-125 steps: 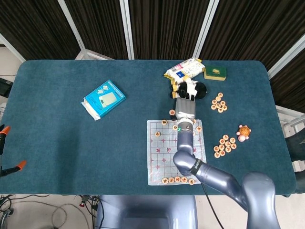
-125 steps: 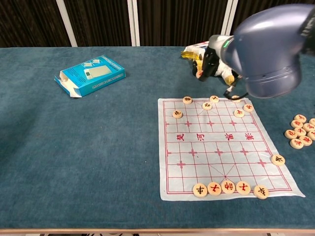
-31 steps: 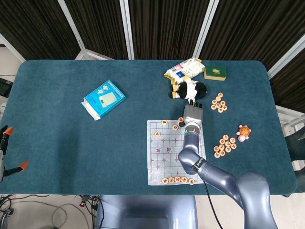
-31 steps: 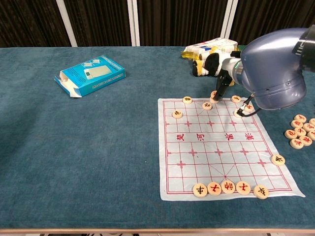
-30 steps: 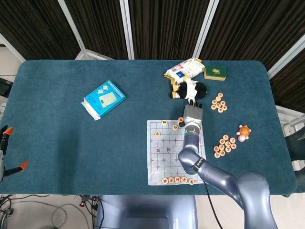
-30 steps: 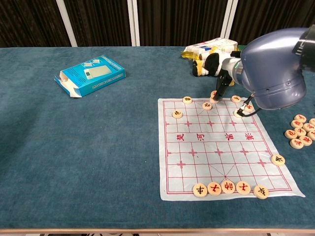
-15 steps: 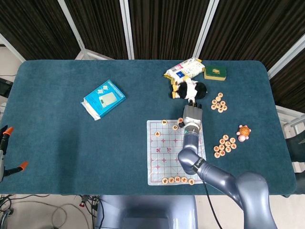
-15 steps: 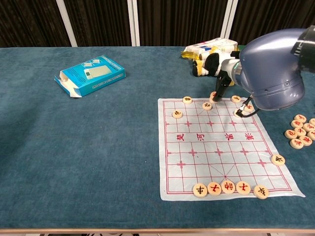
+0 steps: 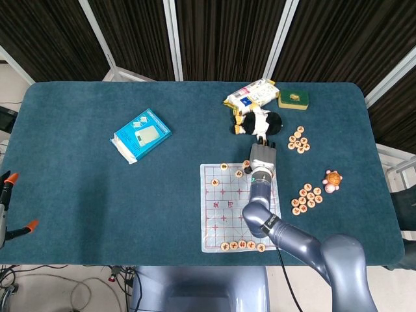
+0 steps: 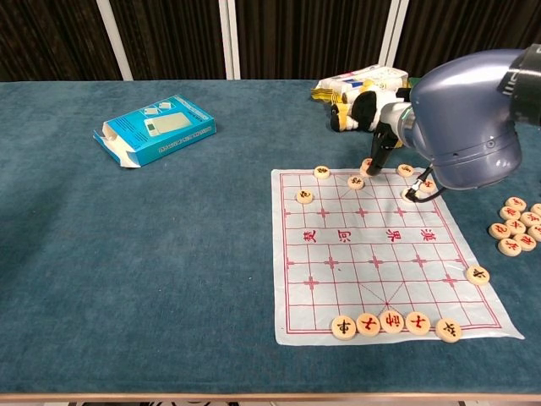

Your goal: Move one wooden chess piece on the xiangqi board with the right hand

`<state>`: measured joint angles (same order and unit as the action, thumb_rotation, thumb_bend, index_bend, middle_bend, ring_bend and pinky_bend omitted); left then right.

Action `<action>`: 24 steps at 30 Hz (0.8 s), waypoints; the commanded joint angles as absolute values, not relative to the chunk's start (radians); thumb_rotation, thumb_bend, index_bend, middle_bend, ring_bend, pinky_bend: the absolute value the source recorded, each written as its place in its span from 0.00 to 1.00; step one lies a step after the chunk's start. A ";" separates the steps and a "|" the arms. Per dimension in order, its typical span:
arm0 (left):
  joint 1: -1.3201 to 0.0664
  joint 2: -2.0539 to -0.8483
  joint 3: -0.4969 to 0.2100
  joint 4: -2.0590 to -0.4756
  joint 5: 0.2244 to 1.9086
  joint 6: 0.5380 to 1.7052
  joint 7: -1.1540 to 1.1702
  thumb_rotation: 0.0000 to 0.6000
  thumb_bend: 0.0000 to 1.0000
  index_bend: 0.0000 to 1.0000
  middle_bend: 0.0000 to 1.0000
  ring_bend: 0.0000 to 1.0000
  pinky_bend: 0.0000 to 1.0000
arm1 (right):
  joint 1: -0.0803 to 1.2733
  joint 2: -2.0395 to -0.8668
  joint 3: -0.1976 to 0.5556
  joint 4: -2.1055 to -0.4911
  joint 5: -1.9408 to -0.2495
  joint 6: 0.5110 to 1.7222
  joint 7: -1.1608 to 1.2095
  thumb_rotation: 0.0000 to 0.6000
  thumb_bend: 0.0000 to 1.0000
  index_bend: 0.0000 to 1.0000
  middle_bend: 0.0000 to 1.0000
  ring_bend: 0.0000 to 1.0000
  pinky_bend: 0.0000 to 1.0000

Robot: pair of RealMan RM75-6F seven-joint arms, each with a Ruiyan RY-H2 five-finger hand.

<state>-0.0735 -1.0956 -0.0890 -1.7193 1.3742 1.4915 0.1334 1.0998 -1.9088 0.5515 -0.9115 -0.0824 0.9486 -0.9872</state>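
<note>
R hand sits over the far edge of the xiangqi board, palm down in head view, fingers pointing away toward the plush toy. In chest view a dark fingertip comes down onto a wooden chess piece on the board's far row, touching or pinching it, but can't tell which, since the big grey forearm blocks most of the hand; whether the other fingers are spread or curled is not visible either. L hand seen only in head view, open at the far L edge. Other pieces on the far rows: 1 at, 1 at, 1 at, plus a couple half hidden by the arm on the R side. Near edge has a row of 5 pieces side by side, and 1 lone piece on the board's R border. Off the board to the R, loose piles of pieces and lie on the teal table, w/ a small orange turtle toy near them. Blue box lies well apart on the L. Snack packet and green tin sit at the far edge behind the plush.
</note>
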 commanded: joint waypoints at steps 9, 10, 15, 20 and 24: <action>-0.073 -1.096 -0.089 -1.722 1.373 1.492 0.137 1.00 0.01 0.02 0.00 0.00 0.04 | 1.099 -1.904 0.549 -0.936 -0.083 0.957 -0.995 1.00 0.34 0.48 0.00 0.00 0.00; -0.073 -1.095 -0.089 -1.722 1.373 1.492 0.137 1.00 0.01 0.02 0.00 0.00 0.04 | 1.099 -1.903 0.549 -0.938 -0.084 0.958 -0.995 1.00 0.34 0.48 0.00 0.00 0.00; -0.074 -1.096 -0.090 -1.720 1.368 1.490 0.140 1.00 0.01 0.02 0.00 0.00 0.04 | 1.102 -1.898 0.557 -0.951 -0.087 0.969 -0.987 1.00 0.35 0.46 0.00 0.00 0.00; -0.075 -1.098 -0.094 -1.722 1.357 1.487 0.145 1.00 0.01 0.02 0.00 0.00 0.04 | 1.098 -1.868 0.581 -0.988 -0.099 0.981 -0.960 1.00 0.35 0.39 0.00 0.00 0.00; -0.076 -1.098 -0.093 -1.723 1.356 1.485 0.148 1.00 0.01 0.02 0.00 0.00 0.04 | 1.075 -1.810 0.583 -1.086 -0.102 1.003 -0.960 1.00 0.35 0.37 0.00 0.00 0.00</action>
